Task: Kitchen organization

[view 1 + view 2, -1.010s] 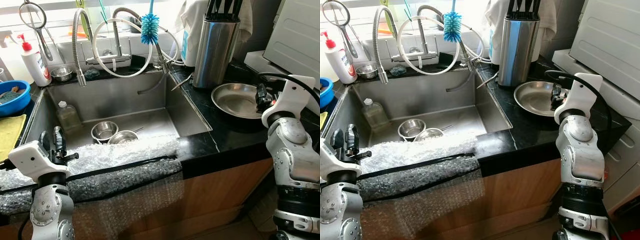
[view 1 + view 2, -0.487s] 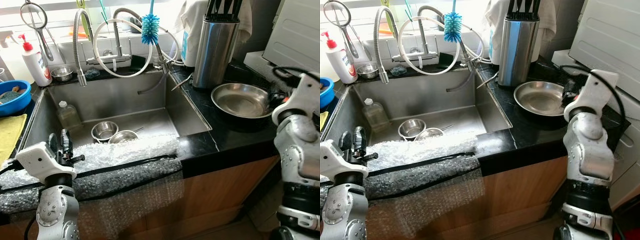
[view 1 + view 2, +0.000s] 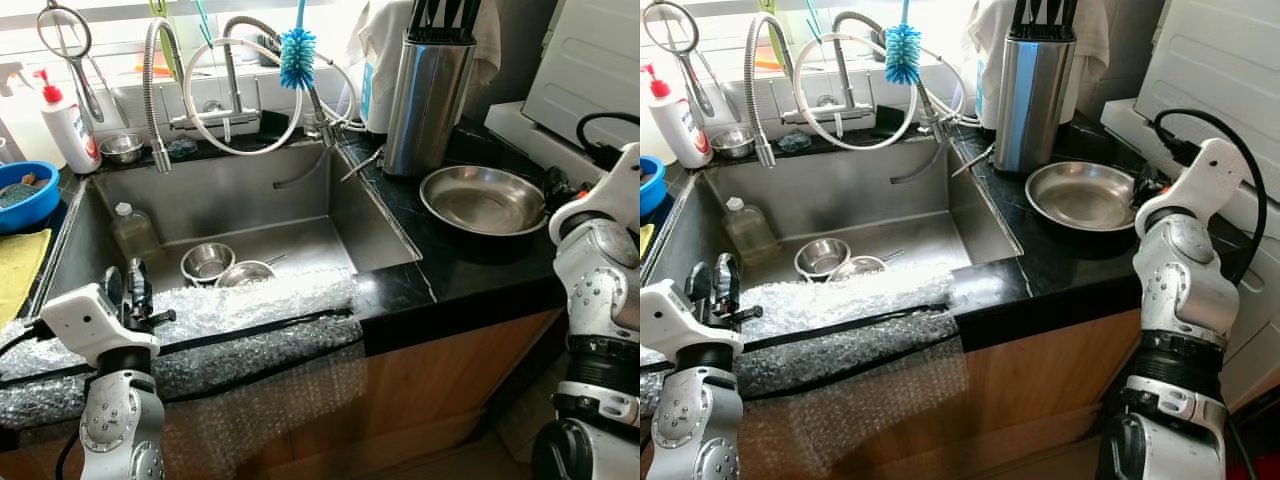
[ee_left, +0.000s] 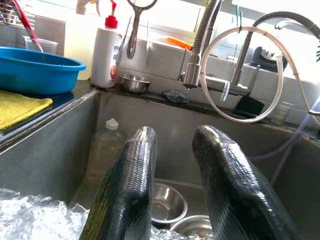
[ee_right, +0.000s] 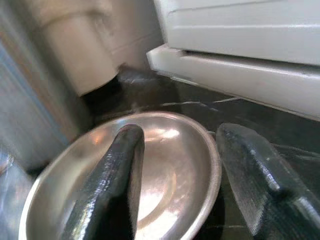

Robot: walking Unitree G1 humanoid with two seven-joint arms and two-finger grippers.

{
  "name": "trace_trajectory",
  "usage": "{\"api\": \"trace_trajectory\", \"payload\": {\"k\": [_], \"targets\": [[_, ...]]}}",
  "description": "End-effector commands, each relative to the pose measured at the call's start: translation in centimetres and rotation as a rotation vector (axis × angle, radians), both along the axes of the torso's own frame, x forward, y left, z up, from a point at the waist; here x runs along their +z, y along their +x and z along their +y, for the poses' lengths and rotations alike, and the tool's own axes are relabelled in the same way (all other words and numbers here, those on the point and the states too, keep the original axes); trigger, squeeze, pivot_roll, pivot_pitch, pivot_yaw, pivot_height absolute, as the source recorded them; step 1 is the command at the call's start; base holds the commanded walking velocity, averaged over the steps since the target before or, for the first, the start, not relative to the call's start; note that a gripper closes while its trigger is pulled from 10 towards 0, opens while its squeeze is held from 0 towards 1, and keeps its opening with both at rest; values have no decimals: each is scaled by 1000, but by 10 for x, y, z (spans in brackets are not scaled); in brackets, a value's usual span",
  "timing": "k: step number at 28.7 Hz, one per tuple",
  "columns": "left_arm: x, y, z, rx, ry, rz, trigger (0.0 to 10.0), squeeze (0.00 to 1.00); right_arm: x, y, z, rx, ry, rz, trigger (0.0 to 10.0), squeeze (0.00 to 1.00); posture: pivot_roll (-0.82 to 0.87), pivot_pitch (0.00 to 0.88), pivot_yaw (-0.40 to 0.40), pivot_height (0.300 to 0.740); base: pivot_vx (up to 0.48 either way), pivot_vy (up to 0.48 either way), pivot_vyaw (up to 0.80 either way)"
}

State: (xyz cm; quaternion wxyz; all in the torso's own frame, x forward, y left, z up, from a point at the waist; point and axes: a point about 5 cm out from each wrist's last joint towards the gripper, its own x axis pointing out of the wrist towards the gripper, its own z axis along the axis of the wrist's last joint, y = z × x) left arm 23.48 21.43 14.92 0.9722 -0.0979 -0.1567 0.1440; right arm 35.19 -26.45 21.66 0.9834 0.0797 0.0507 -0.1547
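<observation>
A wide shallow steel dish (image 3: 483, 200) rests on the black counter to the right of the sink (image 3: 240, 190). My right gripper (image 3: 555, 186) hovers at the dish's right rim; its wrist view shows it open (image 5: 182, 135) with the dish (image 5: 150, 190) below and nothing held. Two small steel bowls (image 3: 208, 262) (image 3: 246, 273) and a clear plastic bottle (image 3: 135, 232) lie in the sink. My left gripper (image 3: 131, 290) stands over the front left edge of the sink, fingers slightly apart (image 4: 175, 135) and empty, pointing level toward the back of the sink.
Bubble wrap (image 3: 250, 315) covers the sink's front edge. A steel knife block (image 3: 428, 90), a hose faucet (image 3: 235, 85) with a blue brush (image 3: 297, 55), a soap bottle (image 3: 68, 125), a blue basin (image 3: 25, 190), a yellow cloth (image 3: 15, 265) and a white appliance (image 3: 590, 70) surround the sink.
My right gripper has pulled back to the right, from over the dish's right side to just past its rim. My left arm has shifted slightly right along the sink's front.
</observation>
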Motion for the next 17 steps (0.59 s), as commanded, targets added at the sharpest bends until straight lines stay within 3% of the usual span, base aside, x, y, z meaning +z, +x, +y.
{"api": "trace_trajectory", "payload": {"k": [1, 4, 8, 9, 10, 17], "targets": [[1, -2, -1, 3, 1, 3, 10000, 0, -3, 0, 4, 50, -83, 19, 10000, 0, 9, 0, -11, 740, 0, 0, 0], [0, -2, -2, 3, 0, 5, 10000, 0, -4, 0, 2, 98, -204, 35, 10000, 0, 6, 0, -9, 740, 0, 0, 0], [0, -2, -2, 1, 0, 6, 10000, 0, -5, 0, 1, 111, -234, 45, 10000, 0, 6, 0, -9, 740, 0, 0, 0], [0, -2, -3, -5, -1, 7, 10000, 0, -5, 0, -3, 99, -132, 33, 10000, 0, -4, 0, -4, 740, 0, 0, 0], [0, -1, -3, -7, -1, 7, 10000, 0, -5, 1, -5, 95, -91, 30, 10000, 0, -4, 0, -4, 740, 0, 0, 0], [-1, -1, -5, -13, 4, 8, 10000, 0, 0, 5, -19, -36, 118, -33, 10000, 0, -1, 0, -4, 740, 0, 0, 0]]}}
